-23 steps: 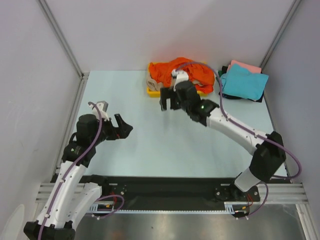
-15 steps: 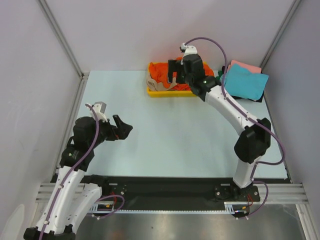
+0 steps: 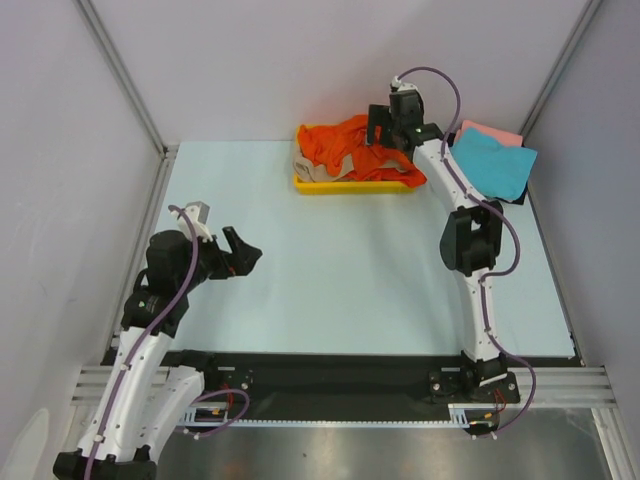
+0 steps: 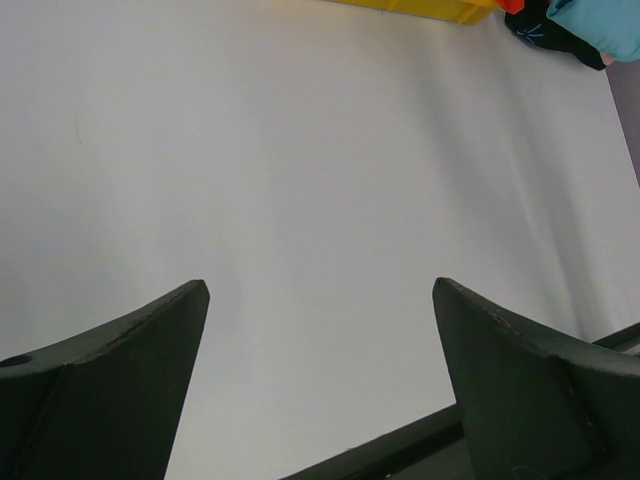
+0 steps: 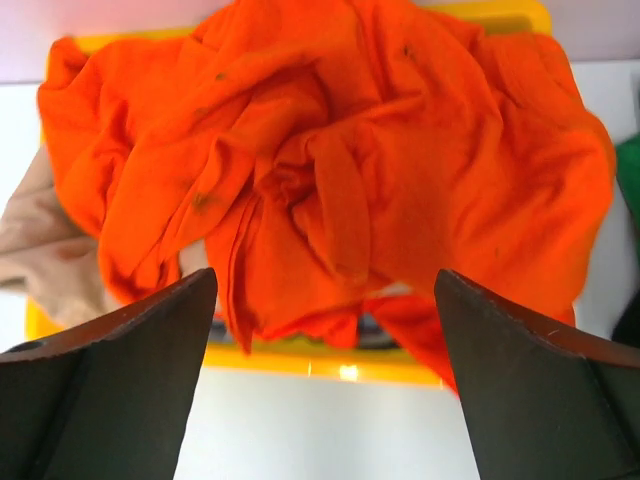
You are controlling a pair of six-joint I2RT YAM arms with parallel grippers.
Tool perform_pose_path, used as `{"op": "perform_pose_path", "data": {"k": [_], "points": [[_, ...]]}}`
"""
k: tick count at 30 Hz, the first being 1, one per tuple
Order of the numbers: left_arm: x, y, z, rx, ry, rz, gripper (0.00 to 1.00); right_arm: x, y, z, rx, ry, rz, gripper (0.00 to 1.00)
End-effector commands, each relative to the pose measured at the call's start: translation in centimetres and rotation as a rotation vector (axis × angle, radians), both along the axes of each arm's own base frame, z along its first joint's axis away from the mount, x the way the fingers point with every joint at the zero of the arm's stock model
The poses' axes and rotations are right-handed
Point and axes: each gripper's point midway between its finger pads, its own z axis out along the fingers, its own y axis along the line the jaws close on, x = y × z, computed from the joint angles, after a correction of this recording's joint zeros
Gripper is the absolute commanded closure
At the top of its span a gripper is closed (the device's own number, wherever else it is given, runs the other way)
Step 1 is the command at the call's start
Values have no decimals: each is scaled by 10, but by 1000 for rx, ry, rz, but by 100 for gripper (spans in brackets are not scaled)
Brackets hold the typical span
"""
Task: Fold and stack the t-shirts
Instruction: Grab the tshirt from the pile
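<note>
A crumpled bright orange t-shirt [image 3: 345, 148] [image 5: 330, 150] fills the shallow yellow tray [image 3: 350, 187] [image 5: 330, 368] at the back of the table. A beige t-shirt [image 3: 306, 170] [image 5: 40, 240] lies under its left side. At the back right, a teal t-shirt [image 3: 488, 165] [image 4: 600, 15] rests folded on a pink one [image 3: 495, 132], with dark green cloth [image 5: 628, 170] showing beside the tray. My right gripper [image 3: 385, 130] [image 5: 323, 272] hangs open above the orange shirt, holding nothing. My left gripper [image 3: 245, 252] [image 4: 321, 282] is open over bare table at the left, empty.
The pale blue table [image 3: 330, 270] is boxed in by grey walls with metal posts [image 3: 120, 75] at the back corners. The tray's corner [image 4: 420, 8] shows at the top of the left wrist view. A black rail [image 3: 340, 375] runs along the near edge.
My right arm has swung from the middle of the table back and down over the tray, still open. The left arm has barely moved.
</note>
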Motion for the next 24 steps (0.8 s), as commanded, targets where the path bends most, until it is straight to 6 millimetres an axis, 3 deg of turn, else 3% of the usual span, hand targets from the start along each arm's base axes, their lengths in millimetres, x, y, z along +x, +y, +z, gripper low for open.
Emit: {"op": "perform_pose_path", "data": {"k": [1,3,4,6,7,9,12,13,14,15,17,18,20,21,23,24], "points": [[5,0,6,-11,-37,-10,0,19,8,1,12,-37,39,4],[5,0,6,-15,-36,-15,0,28,10,1,13,-59,36,7],[6,0,6,-16,-36,-13,0,31,12,-11,10,-45,37,11],[6,1,5,-16,-33,-10,0,35,12,-11,16,-60,35,18],[6,1,6,-17,-35,-13,0,36,12,-15,13,-57,34,31],[7,3,5,-19,-34,-7,0,37,12,-14,18,-65,29,45],[8,5,5,-24,-33,-1,0,38,10,-12,14,-71,22,75],[8,5,5,-24,-34,1,0,37,10,-11,8,-74,22,92],[8,6,6,-26,-37,3,0,37,11,-2,6,-91,18,100],[9,7,5,-25,-35,7,0,36,12,7,3,-107,23,100],[8,8,6,-24,-38,12,0,30,26,38,-11,-172,64,100],[9,8,5,-23,-39,13,0,23,31,73,-8,-233,82,100],[9,10,5,-18,-38,24,0,4,57,118,-25,-312,144,100],[9,10,4,-18,-36,26,0,-15,66,189,11,-443,164,100],[10,10,4,-17,-33,27,0,-51,78,264,29,-595,197,100],[10,10,3,-17,-29,26,0,-98,93,319,25,-707,245,100]]}}
